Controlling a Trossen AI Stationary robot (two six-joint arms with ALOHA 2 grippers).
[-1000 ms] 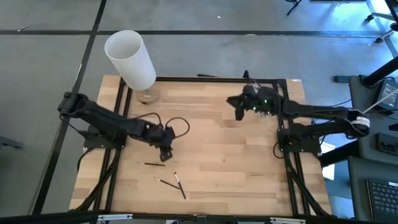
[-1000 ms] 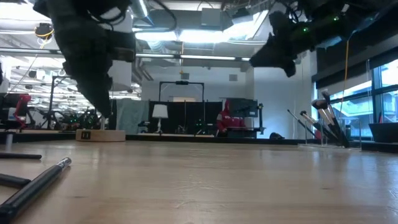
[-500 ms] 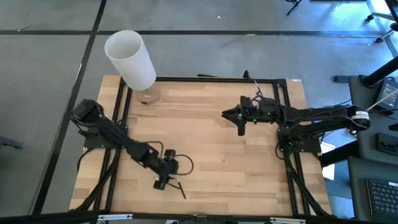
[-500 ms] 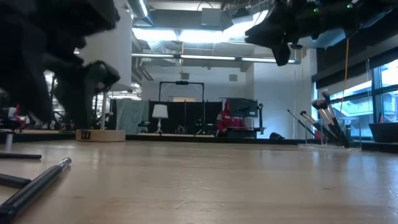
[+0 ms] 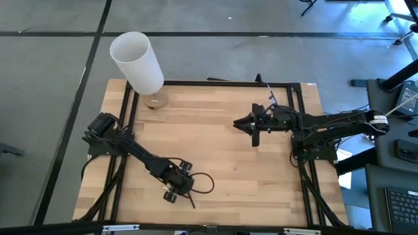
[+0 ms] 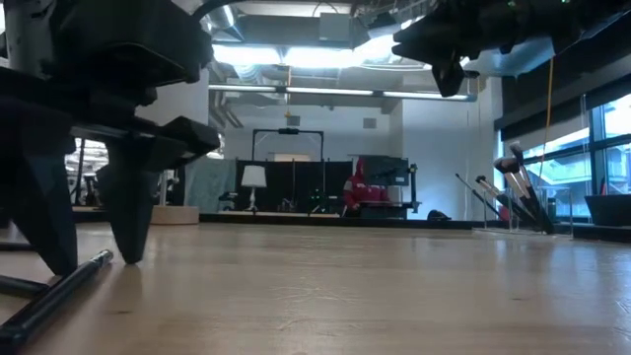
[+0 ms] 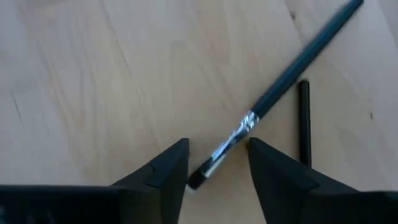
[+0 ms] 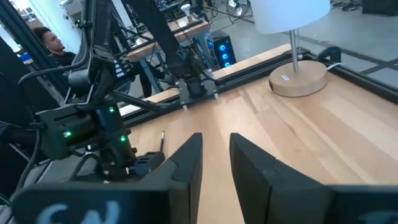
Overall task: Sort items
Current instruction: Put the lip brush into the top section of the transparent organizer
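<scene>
A slim makeup brush (image 7: 273, 93) lies flat on the wooden table (image 5: 228, 163), near its front edge on the left arm's side; it has a long dark handle, a bright silver ferrule and a small dark tuft. The tuft end rests between the fingers of the left gripper (image 7: 217, 171), which stand spread to either side of it with wood showing in the gaps. Just beside the handle lies a second brush (image 7: 303, 121), a thin dark stick, close to the first but apart from it. In the low view the left gripper's fingers (image 6: 128, 212) point down at the tabletop with a dark handle (image 6: 59, 291) lying by them. From above, a brush handle (image 5: 191, 199) pokes out past the left gripper (image 5: 171, 194), close to the front edge. The middle of the table is bare wood. The right gripper (image 5: 255, 136) hangs above the table's right half, well apart from the brushes, its fingers (image 8: 186, 162) slightly parted and holding nothing. A white cylinder lamp (image 5: 137, 62) stands at the far left corner.
</scene>
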